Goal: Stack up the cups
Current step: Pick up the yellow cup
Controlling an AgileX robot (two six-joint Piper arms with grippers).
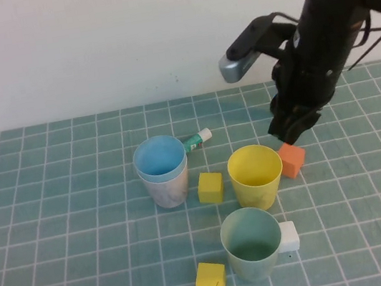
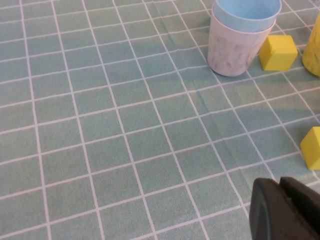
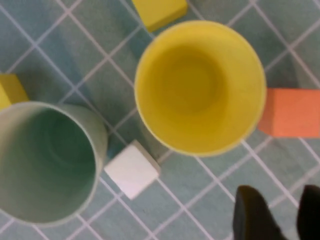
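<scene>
Teal white-gridded cloth covers the bench (image 1: 56, 208) below a pale wall. At upper right the right tool (image 1: 291, 129) hangs over an orange block (image 1: 292, 159), fingers (image 3: 254, 216) slightly parted, holding nothing. The left tool (image 2: 286, 210), lower left corner, is closed and empty. A light-blue plastic cup (image 1: 160, 158) sits nested in a pale pinkish cup (image 1: 167, 188) at centre-left; a yellow cup (image 1: 255, 175) stands at centre, a green cup (image 1: 252, 243) below it, touching a white cube (image 1: 289, 236). Two yellow cubes (image 1: 210, 187) lie nearby.

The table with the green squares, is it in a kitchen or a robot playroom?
Probably a robot practice table, not a kitchen. A checked green cloth covers it, toy blocks like the orange block lie around pastel cups like the yellow cup, and a plain white wall stands behind.
</scene>
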